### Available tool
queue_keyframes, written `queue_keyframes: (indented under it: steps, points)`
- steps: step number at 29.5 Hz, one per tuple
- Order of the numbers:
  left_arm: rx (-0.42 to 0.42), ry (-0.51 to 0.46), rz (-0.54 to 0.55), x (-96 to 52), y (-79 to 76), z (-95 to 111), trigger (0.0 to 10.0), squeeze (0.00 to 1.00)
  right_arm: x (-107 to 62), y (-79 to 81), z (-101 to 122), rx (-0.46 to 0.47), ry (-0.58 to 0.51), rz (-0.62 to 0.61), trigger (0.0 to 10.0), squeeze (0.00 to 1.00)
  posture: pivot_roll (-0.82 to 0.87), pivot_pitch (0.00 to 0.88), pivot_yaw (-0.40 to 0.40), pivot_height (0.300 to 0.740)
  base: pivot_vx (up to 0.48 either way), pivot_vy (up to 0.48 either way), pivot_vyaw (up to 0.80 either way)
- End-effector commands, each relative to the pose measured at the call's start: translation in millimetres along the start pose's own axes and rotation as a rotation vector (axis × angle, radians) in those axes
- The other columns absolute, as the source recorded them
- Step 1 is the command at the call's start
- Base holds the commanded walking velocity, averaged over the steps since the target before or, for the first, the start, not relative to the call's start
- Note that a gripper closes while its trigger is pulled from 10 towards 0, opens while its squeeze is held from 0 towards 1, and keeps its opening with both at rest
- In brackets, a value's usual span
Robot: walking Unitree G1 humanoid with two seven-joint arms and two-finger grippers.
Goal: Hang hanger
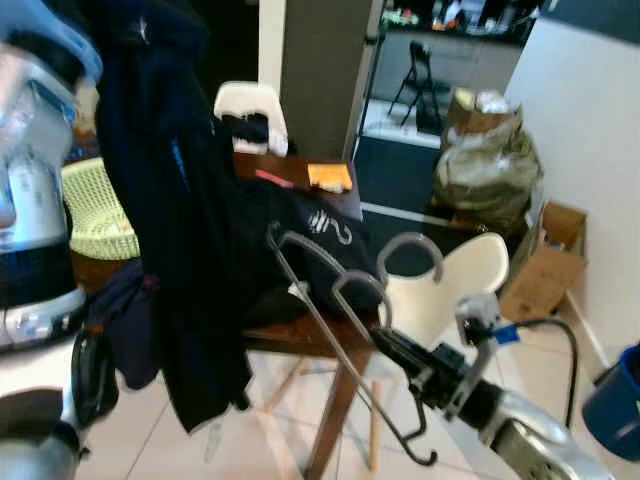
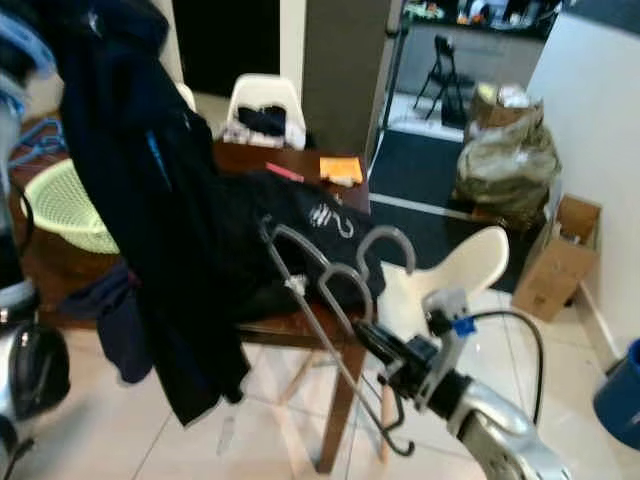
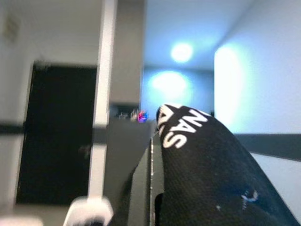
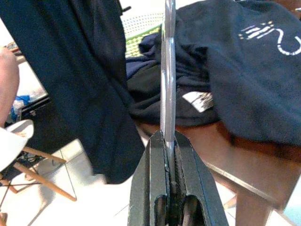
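Dark navy garment (image 1: 170,200) hangs down the left half of the head frames, from the top edge almost to the floor, partly hiding the wooden table (image 1: 300,335) at frame centre. More dark clothing (image 2: 320,235) with a white logo is heaped on the tabletop, and an orange pad (image 1: 329,177) lies on the far end. White chair (image 1: 450,280) stands right of the table, just beside its corner; another white chair (image 1: 250,105) sits at the far side, upper centre. Green basket (image 1: 95,210) at mid left, partly behind the garment. Stuffed bag (image 1: 487,165) upper right, cardboard box (image 1: 545,265) below it against the wall, blue bin (image 1: 615,395) at the lower right edge.

Right gripper (image 1: 395,350) comes in from lower right, fingers clamped narrow on a grey metal hanger (image 1: 340,300); the hook curls up at frame centre over the table edge. Right wrist view has the hanger bar (image 4: 168,70) pinched between the two black fingers (image 4: 150,179), running straight up the frame.

Left gripper (image 3: 155,179) in the left wrist view is low centre, draped by black fabric (image 3: 202,165) with white lettering; can't tell the jaw state, fingers covered.
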State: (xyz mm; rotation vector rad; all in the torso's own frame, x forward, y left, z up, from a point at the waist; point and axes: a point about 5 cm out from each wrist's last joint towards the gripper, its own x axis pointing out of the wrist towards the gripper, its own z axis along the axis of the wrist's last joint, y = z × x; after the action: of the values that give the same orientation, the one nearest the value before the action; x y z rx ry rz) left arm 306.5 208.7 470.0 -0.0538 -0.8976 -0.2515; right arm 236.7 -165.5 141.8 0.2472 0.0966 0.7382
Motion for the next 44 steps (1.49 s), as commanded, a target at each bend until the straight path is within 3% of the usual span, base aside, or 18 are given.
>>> queue_keyframes:
  steps: [1,3,8,10,11,14,16,19,20,22,23,24,25,27,29,31,34,44]
  points:
    - [0.044,-0.052,-0.044,8.9,-4.7,12,10.0,0.0,-3.3,-3.6,-2,-0.011,0.007,-0.022,10.0,0.0,0.03,0.0,-0.053,0.74,0.48,0.0,0.0]
    - [0.131,-0.074,0.018,12.0,10.0,22,10.0,0.0,-5.1,-3.0,-4,-0.011,0.007,-0.031,10.0,0.0,0.02,0.0,-0.051,0.74,0.48,0.0,0.0]
    - [0.16,-0.044,0.089,8.1,27.1,17,10.0,0.0,-6.3,-2.9,-5,-0.009,0.006,-0.037,10.0,0.0,0.02,0.0,-0.051,0.74,0.48,0.0,0.0]
    - [0.125,0.082,0.109,-6.0,41.9,-18,10.0,0.0,-6.9,-2.7,-7,-0.008,0.01,-0.037,10.0,0.0,0.02,0.0,-0.047,0.74,0.48,0.0,0.0]
    - [0.087,0.176,0.091,-17.5,41.8,-44,10.0,0.0,-7.5,-2.2,-8,-0.008,0.012,-0.036,10.0,0.0,0.02,0.0,-0.047,0.74,0.48,0.0,0.0]
    - [0.059,0.236,0.076,-26.0,40.5,-61,10.0,0.0,-8.1,-1.8,-9,-0.008,0.013,-0.036,10.0,0.0,0.02,0.0,-0.046,0.74,0.48,0.0,0.0]
    - [-0.054,0.385,0.042,-44.1,31.6,-97,10.0,0.0,-8.8,-1.7,-10,-0.007,0.015,-0.036,10.0,0.0,0.02,0.0,-0.046,0.74,0.0,0.0,0.0]
    - [-0.079,0.413,0.035,-47.4,30.0,-105,10.0,0.0,-8.9,-1.7,-10,-0.007,0.016,-0.036,10.0,0.0,0.02,0.0,-0.046,0.74,0.0,0.0,0.0]
    - [-0.115,0.544,-0.013,-66.2,15.1,-131,10.0,0.0,-9.4,-1.5,-9,-0.007,0.016,-0.036,10.0,0.0,0.02,0.0,-0.041,0.74,0.0,0.0,0.0]
    - [-0.115,0.544,-0.013,-66.2,15.1,-131,10.0,0.0,-9.4,-1.5,-9,-0.007,0.016,-0.036,10.0,0.0,0.02,0.0,-0.041,0.74,0.0,0.0,0.0]
    - [-0.104,0.689,-0.092,-92.1,-4.3,-156,10.0,0.0,-10.2,-1.3,-9,-0.005,0.017,-0.037,10.0,0.0,0.01,0.0,-0.043,0.74,0.0,0.0,0.0]
    - [-0.104,0.689,-0.092,-92.1,-4.3,-156,10.0,0.0,-10.2,-1.3,-9,-0.005,0.017,-0.037,10.0,0.0,0.01,0.0,-0.043,0.74,0.0,0.0,0.0]
    - [-0.168,0.892,-0.247,-148.9,-50.7,-188,10.0,1.0,-12.5,-1.2,-7,0.001,0.017,-0.038,10.0,0.0,0.02,0.0,-0.05,0.74,0.0,0.0,0.0]
    - [-0.168,0.892,-0.247,-148.9,-50.7,-188,10.0,1.0,-12.5,-1.2,-7,0.001,0.017,-0.038,10.0,0.0,0.02,0.0,-0.05,0.74,0.0,0.0,0.0]
    - [-0.233,0.898,-0.339,-170.1,-76.9,-189,10.0,1.0,-13.8,-1.2,-7,0.008,0.019,-0.035,10.0,0.0,0.02,0.0,-0.05,0.74,0.0,0.0,0.0]
    - [-0.233,0.898,-0.339,-170.1,-76.9,-189,10.0,1.0,-13.8,-1.2,-7,0.008,0.019,-0.035,10.0,0.0,0.02,0.0,-0.05,0.74,0.0,0.0,0.0]
    - [-0.292,0.914,-0.449,-189.2,-101.2,-186,10.0,1.0,-13.8,-0.5,-6,0.016,0.019,-0.032,10.0,0.0,0.02,0.0,-0.044,0.74,0.0,0.0,0.0]
    - [-0.173,0.931,-0.408,-197.4,-96.7,-177,10.0,1.0,-14.9,1.8,-5,0.028,0.012,-0.031,10.0,0.0,0.02,0.0,-0.038,0.74,0.0,0.0,0.0]
